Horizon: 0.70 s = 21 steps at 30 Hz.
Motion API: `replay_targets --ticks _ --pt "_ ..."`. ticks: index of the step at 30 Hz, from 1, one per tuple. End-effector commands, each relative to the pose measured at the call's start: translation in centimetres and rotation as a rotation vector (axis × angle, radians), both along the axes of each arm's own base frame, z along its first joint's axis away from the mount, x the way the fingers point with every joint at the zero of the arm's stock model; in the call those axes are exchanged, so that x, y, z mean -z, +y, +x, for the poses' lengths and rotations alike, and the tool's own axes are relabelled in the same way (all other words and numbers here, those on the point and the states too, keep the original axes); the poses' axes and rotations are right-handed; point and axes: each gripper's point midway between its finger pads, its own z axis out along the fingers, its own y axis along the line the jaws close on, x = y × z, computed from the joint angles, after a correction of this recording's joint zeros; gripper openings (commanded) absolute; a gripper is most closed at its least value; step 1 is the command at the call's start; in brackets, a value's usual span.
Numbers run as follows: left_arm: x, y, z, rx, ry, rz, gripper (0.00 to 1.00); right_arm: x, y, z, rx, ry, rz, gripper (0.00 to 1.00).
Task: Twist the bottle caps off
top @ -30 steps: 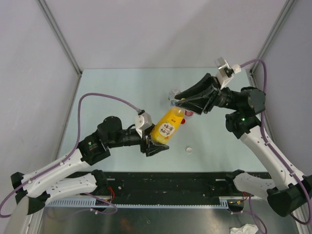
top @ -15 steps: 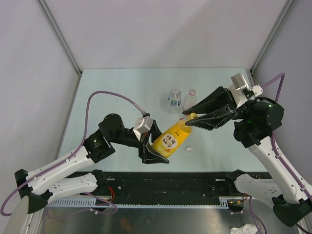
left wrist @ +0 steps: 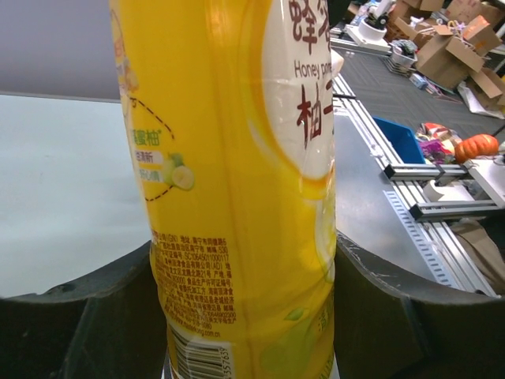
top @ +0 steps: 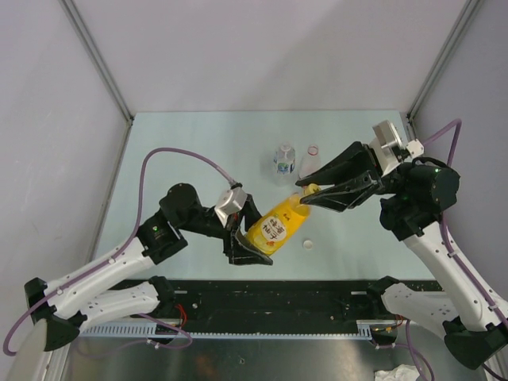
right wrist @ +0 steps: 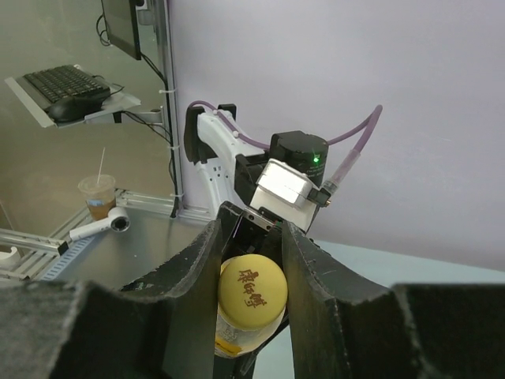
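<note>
Left gripper [top: 252, 238]: clamped on the lower body of the yellow bottle [top: 278, 225]. In the left wrist view its two fingers [left wrist: 79, 316] bear on opposite sides of the bottle, and the label fills the middle of the frame.

Yellow bottle: held near the middle of the bench [top: 182, 151], tilted, with its neck pointing to 2 o'clock in the top view. Its base is clear of the bench.

Blue-label bottle [top: 284, 163]: upright on the bench at 12 o'clock from the yellow bottle, apart from it. Cap state cannot be told.

White cap [top: 307, 244]: lying loose on the bench at 4 o'clock from the yellow bottle, just beside it.

Red-label bottle [top: 311, 161]: upright at 3 o'clock from the blue-label bottle, just beside it. A red ring shows at its top.

Yellow cap [top: 311, 190]: on the neck of the yellow bottle.

Right gripper [top: 305, 195]: reaches in from 3 o'clock, closed on the yellow cap. The right wrist view shows the fingers [right wrist: 197, 276] tight against both sides of the cap, with no gap visible.
</note>
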Motion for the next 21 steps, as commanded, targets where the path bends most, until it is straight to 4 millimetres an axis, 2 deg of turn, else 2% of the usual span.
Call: replay_targets --ticks 1,12,17,21 --pt "-3.5 3.6 -6.1 0.353 -0.211 -0.165 0.0 -1.1 -0.4 1.4 0.086 -0.087 0.072 0.05" --pt "-5.0 5.9 -8.5 0.521 -0.252 -0.18 0.0 -2.1 -1.3 -0.8 0.045 -0.196 0.106 0.05" --pt "-4.9 5.8 -8.2 0.503 -0.251 -0.181 0.0 -2.2 -1.5 -0.7 0.059 -0.21 0.11 0.05" --pt "-4.5 5.0 -7.2 0.431 -0.235 -0.175 0.0 -2.2 -1.4 0.0 0.085 -0.191 0.109 0.07"
